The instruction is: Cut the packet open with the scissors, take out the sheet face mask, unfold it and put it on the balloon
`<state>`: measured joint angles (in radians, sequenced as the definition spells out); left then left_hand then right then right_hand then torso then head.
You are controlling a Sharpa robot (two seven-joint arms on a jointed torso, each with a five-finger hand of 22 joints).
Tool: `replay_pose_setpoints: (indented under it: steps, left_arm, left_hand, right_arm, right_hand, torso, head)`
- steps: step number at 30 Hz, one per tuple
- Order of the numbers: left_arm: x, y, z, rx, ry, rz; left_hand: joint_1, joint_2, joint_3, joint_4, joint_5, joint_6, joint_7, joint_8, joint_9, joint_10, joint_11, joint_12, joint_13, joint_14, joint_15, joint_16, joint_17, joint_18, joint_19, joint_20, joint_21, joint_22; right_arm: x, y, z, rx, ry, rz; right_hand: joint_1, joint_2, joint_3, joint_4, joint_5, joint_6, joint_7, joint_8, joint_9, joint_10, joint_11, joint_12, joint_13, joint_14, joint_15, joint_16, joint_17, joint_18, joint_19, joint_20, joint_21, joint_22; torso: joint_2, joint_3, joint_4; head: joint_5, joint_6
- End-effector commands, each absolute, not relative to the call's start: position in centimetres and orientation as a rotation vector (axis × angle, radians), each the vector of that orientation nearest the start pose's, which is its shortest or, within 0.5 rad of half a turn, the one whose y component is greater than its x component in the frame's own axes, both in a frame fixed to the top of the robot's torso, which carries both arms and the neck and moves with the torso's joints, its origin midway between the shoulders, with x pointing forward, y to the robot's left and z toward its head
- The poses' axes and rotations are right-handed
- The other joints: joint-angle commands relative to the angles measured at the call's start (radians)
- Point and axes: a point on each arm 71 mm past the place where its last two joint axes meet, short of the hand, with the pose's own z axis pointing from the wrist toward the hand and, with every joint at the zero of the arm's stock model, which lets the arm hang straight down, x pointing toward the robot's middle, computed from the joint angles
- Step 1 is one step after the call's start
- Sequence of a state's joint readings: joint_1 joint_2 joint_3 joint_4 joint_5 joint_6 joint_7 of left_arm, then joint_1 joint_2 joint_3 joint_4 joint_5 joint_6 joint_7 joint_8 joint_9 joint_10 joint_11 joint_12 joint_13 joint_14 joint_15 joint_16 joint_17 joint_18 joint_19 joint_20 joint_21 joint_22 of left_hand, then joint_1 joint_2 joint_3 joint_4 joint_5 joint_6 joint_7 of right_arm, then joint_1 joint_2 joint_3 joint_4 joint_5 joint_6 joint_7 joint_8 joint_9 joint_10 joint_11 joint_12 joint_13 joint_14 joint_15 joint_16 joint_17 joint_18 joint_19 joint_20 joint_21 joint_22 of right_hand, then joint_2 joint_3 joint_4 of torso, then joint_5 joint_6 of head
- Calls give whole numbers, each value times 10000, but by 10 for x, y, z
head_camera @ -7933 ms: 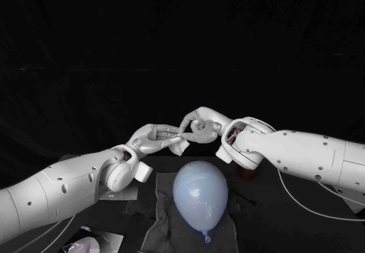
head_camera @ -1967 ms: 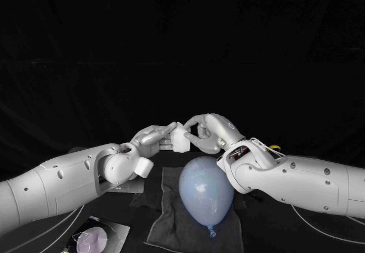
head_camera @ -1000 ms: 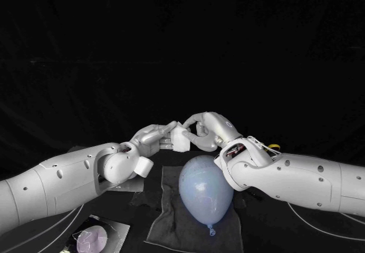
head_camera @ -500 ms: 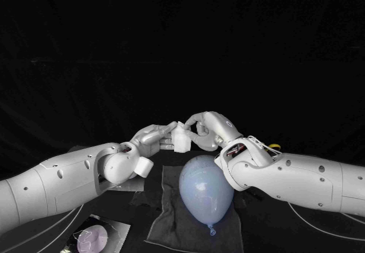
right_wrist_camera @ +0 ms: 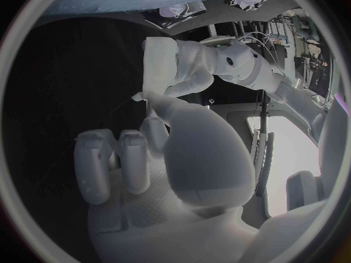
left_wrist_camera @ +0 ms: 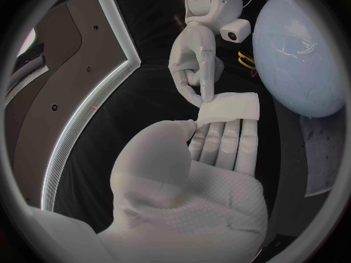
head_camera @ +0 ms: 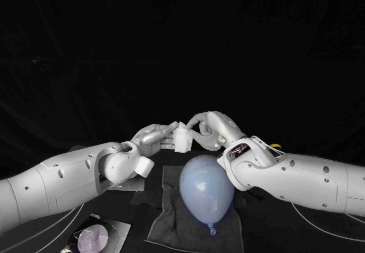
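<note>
Mask [head_camera: 182, 140] has barely shifted at 12 o'clock of the balloon [head_camera: 204, 190]: your left hand [head_camera: 156, 138] and right hand [head_camera: 207, 129] still pinch it folded, so I judge unfolding hardly begun.

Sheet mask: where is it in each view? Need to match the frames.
Head view: folded sheet mask at centre, between left hand and right hand, beyond the balloon.
Left wrist view: mask across the left hand's fingertips, right hand pinching its edge, balloon beside.
Right wrist view: mask past the right hand's fingers, left hand holding it.
Shared landmark: the left hand.
</note>
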<state>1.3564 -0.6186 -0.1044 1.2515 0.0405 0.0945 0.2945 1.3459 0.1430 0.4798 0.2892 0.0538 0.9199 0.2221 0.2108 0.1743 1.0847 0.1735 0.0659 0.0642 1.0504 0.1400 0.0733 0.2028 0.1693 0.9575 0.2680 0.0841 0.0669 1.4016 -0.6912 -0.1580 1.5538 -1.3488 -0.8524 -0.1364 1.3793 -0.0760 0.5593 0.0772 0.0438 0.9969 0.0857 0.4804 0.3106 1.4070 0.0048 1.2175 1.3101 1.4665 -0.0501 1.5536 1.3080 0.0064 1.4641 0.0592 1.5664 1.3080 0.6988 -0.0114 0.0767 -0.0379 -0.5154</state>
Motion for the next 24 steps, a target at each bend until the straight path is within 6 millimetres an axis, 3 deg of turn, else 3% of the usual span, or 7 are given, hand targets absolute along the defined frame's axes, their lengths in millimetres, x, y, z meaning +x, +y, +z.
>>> replay_pose_setpoints:
  steps: [1,20,24]
  left_arm:
    - [544,152,-134,-9106,16164,-18307]
    - [545,156,-134,-9164,15922,-18146]
    - [545,155,-134,-8874,16000,-18077]
  left_hand:
    - [37,-108,126,-3,-42,90,-7,68,-16,27,-33,-2,10,14,-28,-1,-2,169,-42,-23,-5,11]
    - [61,-211,394,18,-45,149,-18,96,8,94,-47,4,11,60,-42,17,7,167,-8,-38,20,13]
    - [9,-294,396,43,-47,143,-34,92,10,116,-55,6,12,37,-38,2,3,163,-20,-34,14,8]
  right_arm:
    - [489,-134,-94,60,11266,8144]
    - [481,-148,-91,186,11106,8333]
    - [485,-153,-89,760,11166,8695]
  right_hand:
    - [7,64,65,-11,49,-49,-18,68,6,69,8,53,195,1000,-74,49,2457,-64,1067,-68,44,2628]
    - [-54,79,150,-41,49,-99,-19,188,81,101,3,64,208,1005,-85,63,2476,-64,1067,-86,44,2628]
    - [-497,-107,-20,192,65,-776,203,-127,-13,-100,184,-294,-10,974,49,-22,2359,-64,1067,-15,44,2628]
  torso:
    - [4,-1,1]
    - [3,1,1]
    - [5,0,3]
  head:
    - [2,-5]
    - [24,2]
    - [37,34]
